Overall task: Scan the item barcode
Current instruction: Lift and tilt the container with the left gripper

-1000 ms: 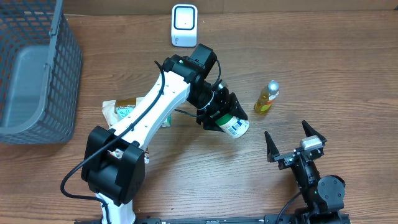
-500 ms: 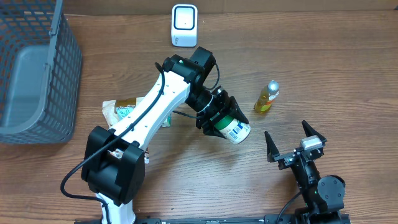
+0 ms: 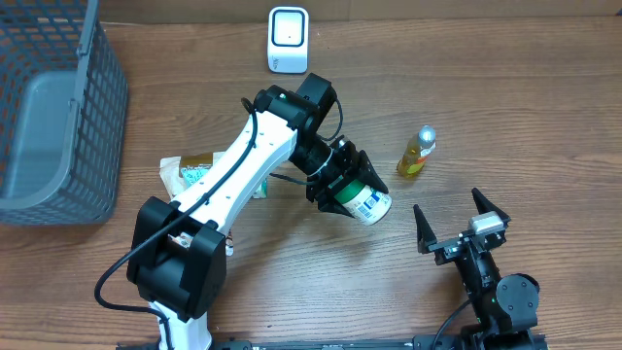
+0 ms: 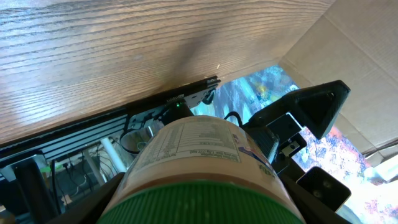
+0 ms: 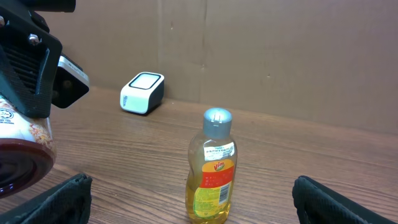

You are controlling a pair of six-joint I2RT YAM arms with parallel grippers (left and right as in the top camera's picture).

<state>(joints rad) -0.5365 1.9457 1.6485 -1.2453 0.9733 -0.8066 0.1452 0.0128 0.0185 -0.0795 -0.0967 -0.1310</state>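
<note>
1. Since a second ago my left claw [image 3: 352,187] has carried the jar [image 3: 369,202] a little nearer; over the last half second it has not shifted.
2. Nearest, on the right, my right claw [image 3: 446,200] sits well above the table [image 3: 544,107], jaws spread wide with nothing between them.
3. Farther in, about mid-table, my left claw is clamped on the jar's sides. The jar hangs tilted above the wood, green lid toward my wrist and white printed label outward.
4. Left of the jar, partly under my left arm, packets [image 3: 190,173] lie flat on the table.
5. Right of the jar and slightly farther, a yellow bottle [image 3: 416,152] with a silver cap stands upright, apart from both claws.
6. A grey mesh basket [image 3: 102,117] fills the far left.
7. At the far edge stands the white scanner [image 3: 288,39], well apart from the jar.
</note>
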